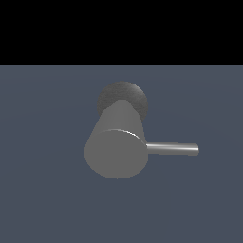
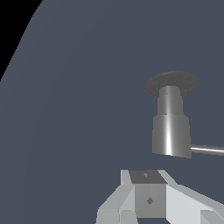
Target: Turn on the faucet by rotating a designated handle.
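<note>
Flat slate-blue floor (image 1: 42, 199) carries everything, and nearest the wrist camera sits the gripper (image 2: 148, 199), its pale body and fingers showing, but I cannot tell whether the claw is open or closed. Beyond it, apart, stands the faucet (image 1: 116, 142), its handle (image 1: 173, 148) pointing to three o'clock in the exterior view. Judging by that gap, the approach is in hand; next the claw must reach the rod and sweep it round.

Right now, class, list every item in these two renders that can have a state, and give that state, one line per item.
Matte grey cylindrical faucet: upright on its dark speckled round base, untouched.
Thin shiny metal rod handle: pointing sideways to the exterior view's right, nothing gripping it.
Pale grey gripper: apart from the faucet, holding nothing visible; fingertips in frame, but open or shut cannot be told.
</note>
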Robot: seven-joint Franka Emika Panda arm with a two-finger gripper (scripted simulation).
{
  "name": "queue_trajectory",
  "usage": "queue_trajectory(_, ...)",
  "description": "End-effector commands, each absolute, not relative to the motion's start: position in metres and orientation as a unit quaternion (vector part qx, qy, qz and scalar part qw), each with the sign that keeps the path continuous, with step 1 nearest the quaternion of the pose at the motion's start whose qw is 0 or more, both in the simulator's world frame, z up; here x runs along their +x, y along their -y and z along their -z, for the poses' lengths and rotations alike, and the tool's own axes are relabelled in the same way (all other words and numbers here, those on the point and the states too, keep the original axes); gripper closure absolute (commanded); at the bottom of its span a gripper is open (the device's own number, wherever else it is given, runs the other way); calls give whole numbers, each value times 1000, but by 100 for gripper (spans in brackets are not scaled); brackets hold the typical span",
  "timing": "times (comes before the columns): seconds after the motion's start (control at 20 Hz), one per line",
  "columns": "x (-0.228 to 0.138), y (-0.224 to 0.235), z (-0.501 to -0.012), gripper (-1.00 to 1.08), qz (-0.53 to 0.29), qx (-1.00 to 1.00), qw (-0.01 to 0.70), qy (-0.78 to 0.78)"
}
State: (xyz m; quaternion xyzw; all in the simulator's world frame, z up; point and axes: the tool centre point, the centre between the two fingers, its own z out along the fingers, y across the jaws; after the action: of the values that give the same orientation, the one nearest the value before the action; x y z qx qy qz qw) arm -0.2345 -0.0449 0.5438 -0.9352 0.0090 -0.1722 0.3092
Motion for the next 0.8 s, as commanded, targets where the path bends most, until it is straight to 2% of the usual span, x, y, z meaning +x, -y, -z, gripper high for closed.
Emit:
queue_trajectory(0.0,-233,58,-554,108,204,-913,353,-16)
queue_trajectory(0.75,-232,169,-583,108,367,-727,572,-97)
